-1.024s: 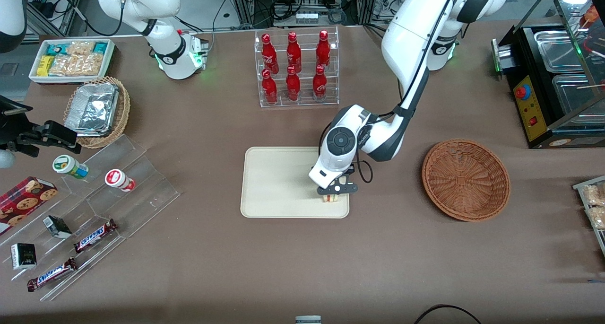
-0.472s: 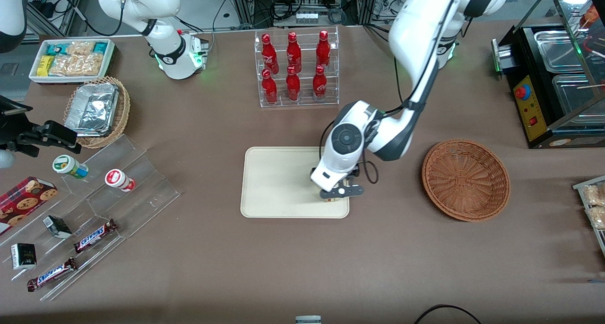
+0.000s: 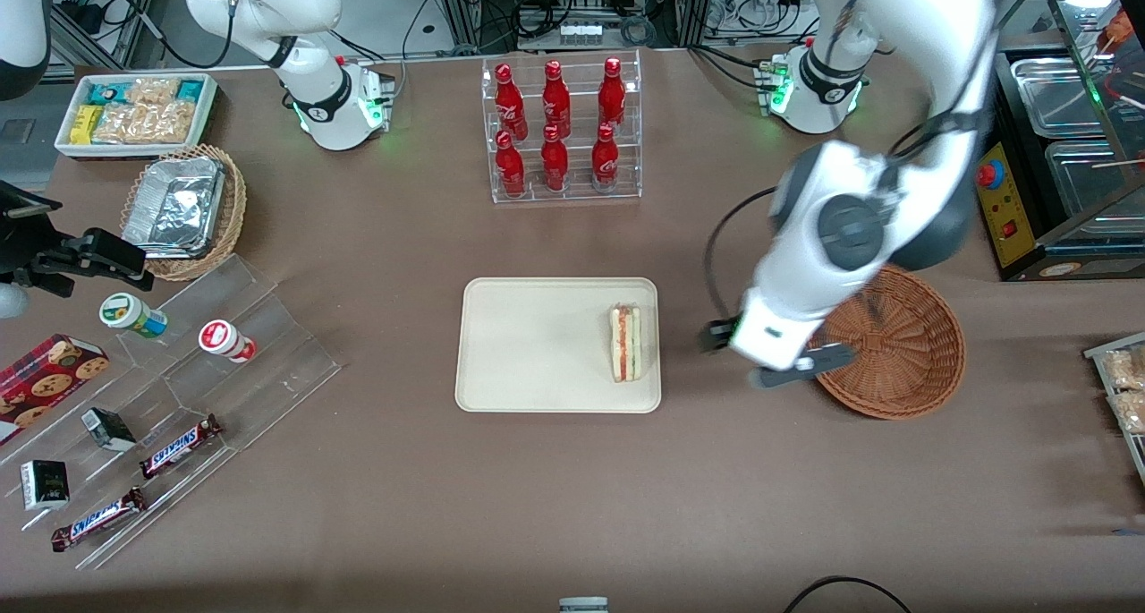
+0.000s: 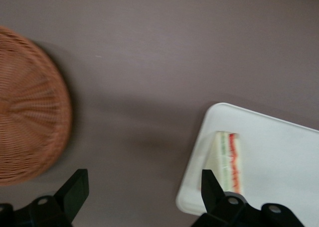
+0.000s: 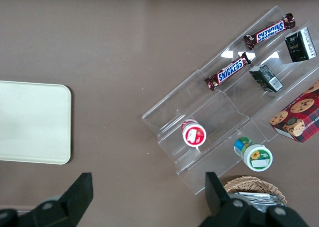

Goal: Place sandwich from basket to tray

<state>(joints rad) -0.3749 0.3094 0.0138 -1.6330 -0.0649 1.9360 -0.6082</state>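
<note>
The sandwich [image 3: 625, 343] lies on the cream tray [image 3: 537, 344], close to the tray edge nearest the basket, cut side with red and green layers facing up. In the left wrist view the sandwich [image 4: 228, 160] rests free on the tray [image 4: 279, 152]. My left gripper [image 3: 760, 355] hangs open above the bare table between the tray and the reddish-brown basket [image 3: 894, 344], holding nothing. The wrist view shows the gripper [image 4: 143, 189] with its fingers wide apart over brown table, the basket [image 4: 30, 122] to one side; the part of the basket I can see holds nothing.
A clear rack of red bottles [image 3: 561, 130] stands farther from the front camera than the tray. A black appliance [image 3: 1055, 148] sits at the working arm's end. Toward the parked arm's end are an acrylic snack stand [image 3: 179, 389], a tan foil basket [image 3: 183, 210] and a white bin [image 3: 134, 112].
My gripper has let go of the sandwich, risen and swung off the tray toward the basket. The sandwich stays lying on the tray.
</note>
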